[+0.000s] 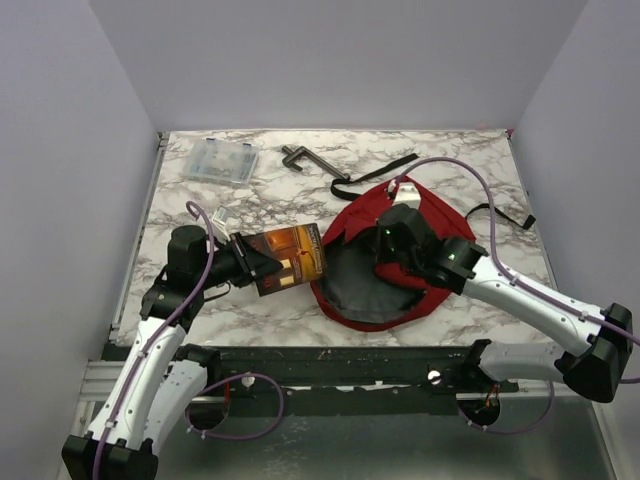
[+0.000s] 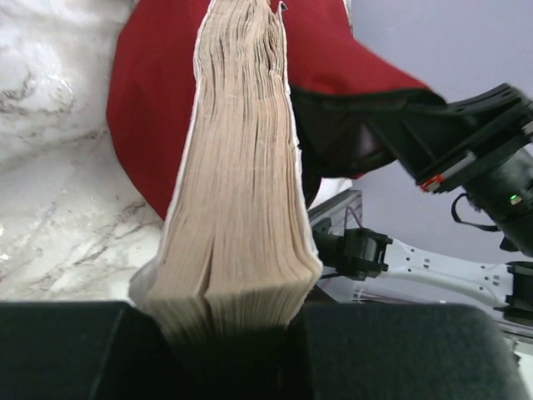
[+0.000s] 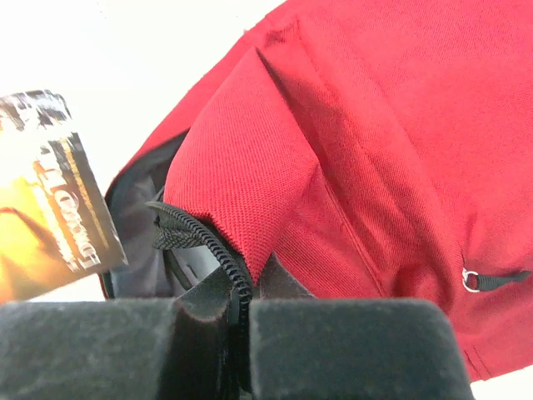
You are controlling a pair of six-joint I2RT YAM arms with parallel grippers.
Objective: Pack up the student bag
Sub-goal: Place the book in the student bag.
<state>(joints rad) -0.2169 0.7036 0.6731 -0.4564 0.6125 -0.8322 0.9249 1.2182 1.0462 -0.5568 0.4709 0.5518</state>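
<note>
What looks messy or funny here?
Nothing is spilled or broken. The student bag just lies slumped with its straps sprawled on the table, its zipper edge pinched by the right fingers. The left fingers hold a book tilted at its open mouth.

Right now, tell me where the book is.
In the top view, the book is left of centre, clamped in the left gripper, beside the open mouth of the red backpack.
</note>
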